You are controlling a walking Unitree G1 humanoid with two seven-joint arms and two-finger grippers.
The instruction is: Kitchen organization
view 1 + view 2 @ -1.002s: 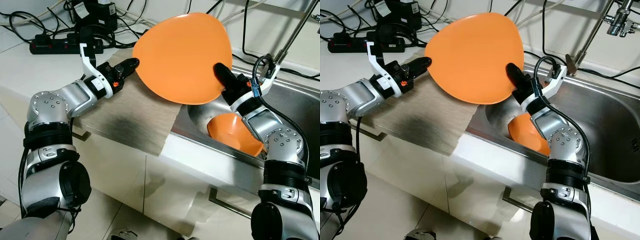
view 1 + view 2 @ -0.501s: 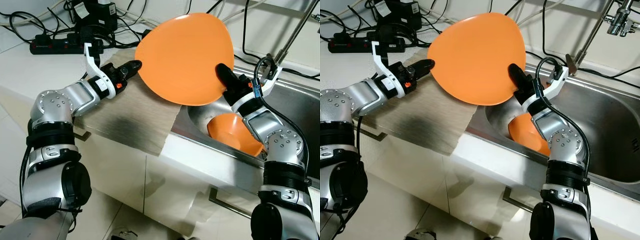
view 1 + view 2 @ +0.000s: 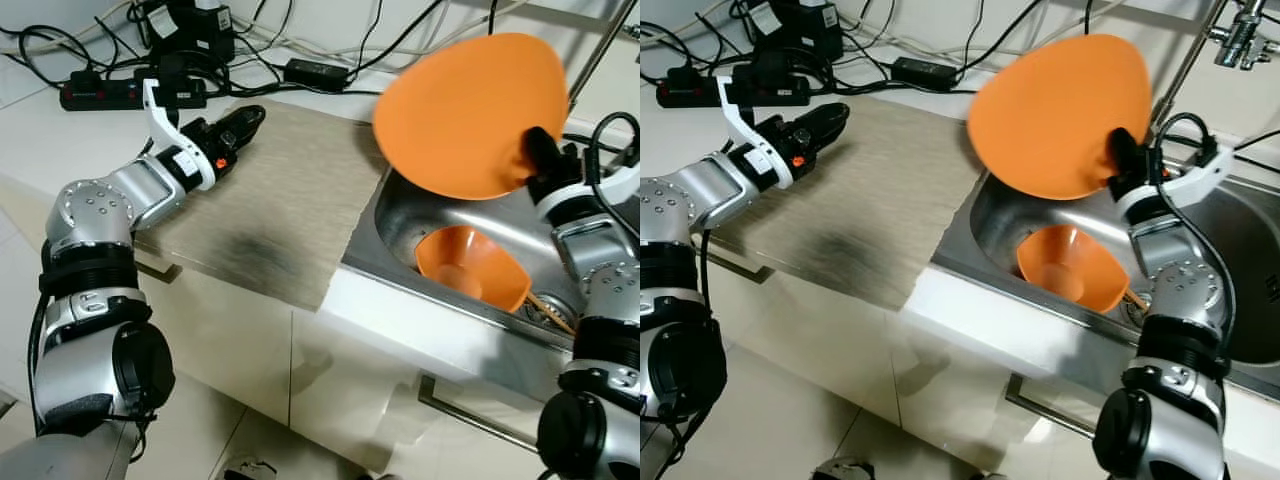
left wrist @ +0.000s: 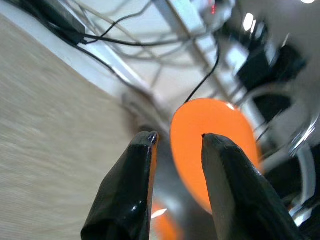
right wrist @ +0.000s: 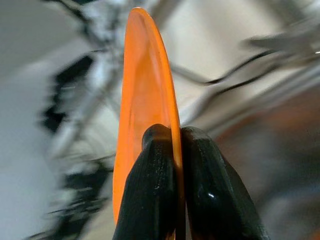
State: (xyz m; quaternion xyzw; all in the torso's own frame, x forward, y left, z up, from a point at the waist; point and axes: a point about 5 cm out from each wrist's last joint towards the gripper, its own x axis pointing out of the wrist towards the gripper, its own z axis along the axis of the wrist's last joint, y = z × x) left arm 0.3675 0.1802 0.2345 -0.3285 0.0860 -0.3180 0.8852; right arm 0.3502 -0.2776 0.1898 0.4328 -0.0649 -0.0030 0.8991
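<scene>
White table (image 3: 40, 140) ran along the wall, with a grey-brown mat (image 3: 270, 215) spread over it and a steel sink (image 3: 1240, 250) sunk into it at the 3 o'clock side. At 11 o'clock a black power strip (image 3: 95, 95) lay among tangled black cables (image 3: 330, 40), and no brand or writing on any of them could be read. A tap (image 3: 1238, 30) stood at 1 o'clock, cut off by the frame edge.

The right hand (image 3: 1122, 160) was clamped on the rim of an orange plate (image 3: 470, 115), its two black fingers (image 5: 155, 190) pressed on either face of the edge. The plate was plain, glossy, roundish with a slightly pointed outline, and it was held tilted up on edge in the air above the far-left corner of the sink, touching nothing else. From the right wrist it showed only as a thin orange sliver against a blurred background.

Below it, an orange bowl (image 3: 470, 268) lay inside the sink, its opening facing up. Something thin and wooden-looking beside the bowl was too small to make out.

The left hand (image 3: 240, 120) hovered over the far-left part of the mat, at 10 o'clock from the plate and well apart from it. Its fingers (image 4: 125, 200) stood parted with nothing between them.
</scene>
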